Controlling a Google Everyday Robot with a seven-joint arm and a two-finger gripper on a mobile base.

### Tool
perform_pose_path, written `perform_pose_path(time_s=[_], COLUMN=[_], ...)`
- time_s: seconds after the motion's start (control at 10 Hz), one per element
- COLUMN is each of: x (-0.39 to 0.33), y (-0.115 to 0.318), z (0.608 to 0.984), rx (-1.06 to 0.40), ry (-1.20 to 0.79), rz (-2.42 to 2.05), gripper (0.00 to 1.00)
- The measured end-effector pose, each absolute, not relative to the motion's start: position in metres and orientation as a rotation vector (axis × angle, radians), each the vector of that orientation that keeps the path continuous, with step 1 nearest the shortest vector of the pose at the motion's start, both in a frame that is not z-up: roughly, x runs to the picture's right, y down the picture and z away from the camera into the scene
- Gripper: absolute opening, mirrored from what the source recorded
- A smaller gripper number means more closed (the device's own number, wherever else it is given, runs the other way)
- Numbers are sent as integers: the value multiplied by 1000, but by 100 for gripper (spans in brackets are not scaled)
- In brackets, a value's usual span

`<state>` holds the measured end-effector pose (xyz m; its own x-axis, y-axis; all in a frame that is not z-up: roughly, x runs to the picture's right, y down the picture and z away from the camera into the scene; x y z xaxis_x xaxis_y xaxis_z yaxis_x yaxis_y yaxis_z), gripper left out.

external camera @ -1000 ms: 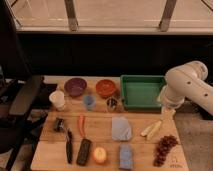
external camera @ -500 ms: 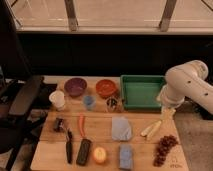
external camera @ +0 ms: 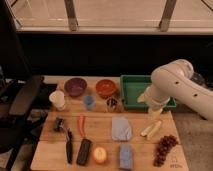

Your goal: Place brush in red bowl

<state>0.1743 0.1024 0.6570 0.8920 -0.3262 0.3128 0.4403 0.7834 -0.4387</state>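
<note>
Gripper [external camera: 155, 110] hangs at the end of the white arm, over the near rim of the green rectangular plastic tray [external camera: 131, 79]. Jaws partly open, with nothing seen in them.

Long slim black brush [external camera: 68, 144] lies flat on the wooden tabletop [external camera: 45, 161]. It is well apart from the gripper, far across toward the left of the view and closer to the front edge. Its bulkier greyish head points away from that edge and the narrow handle runs toward it.

A short black rectangular block [external camera: 83, 151] lies just beside the handle on the gripper's side. An orange carrot [external camera: 81, 125] sits a little beyond, nearer the head.

Small round orange-red bowl [external camera: 106, 88] stands between brush and gripper, in the back row. It is closer to the gripper than the brush is. A purple bowl [external camera: 75, 86] stands beside it, on the side away from the gripper.

Handling, as judged:
- Brush looks light and stiff, the handle probably smooth plastic and a bit slick.
- Best hold is across the narrow handle near its middle, jaws square to its length.
- The head end likely carries more weight, so a grip at the tail may let it droop or twist.
- The block crowds one side, so finger room there is tight.
- Brush looks longer than the bowl is wide, so it will probably lean on the rim.
</note>
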Motion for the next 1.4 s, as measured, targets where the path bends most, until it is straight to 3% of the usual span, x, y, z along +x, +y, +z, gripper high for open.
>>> perform_pose_path(time_s=[0.3, 0.8, 1.4], x=[132, 131, 16], y=[109, 107, 103], z=[647, 646, 666], rx=[-518, -524, -447], ry=[-320, -320, -481], rz=[-555, -585, -994], gripper=[65, 65, 65])
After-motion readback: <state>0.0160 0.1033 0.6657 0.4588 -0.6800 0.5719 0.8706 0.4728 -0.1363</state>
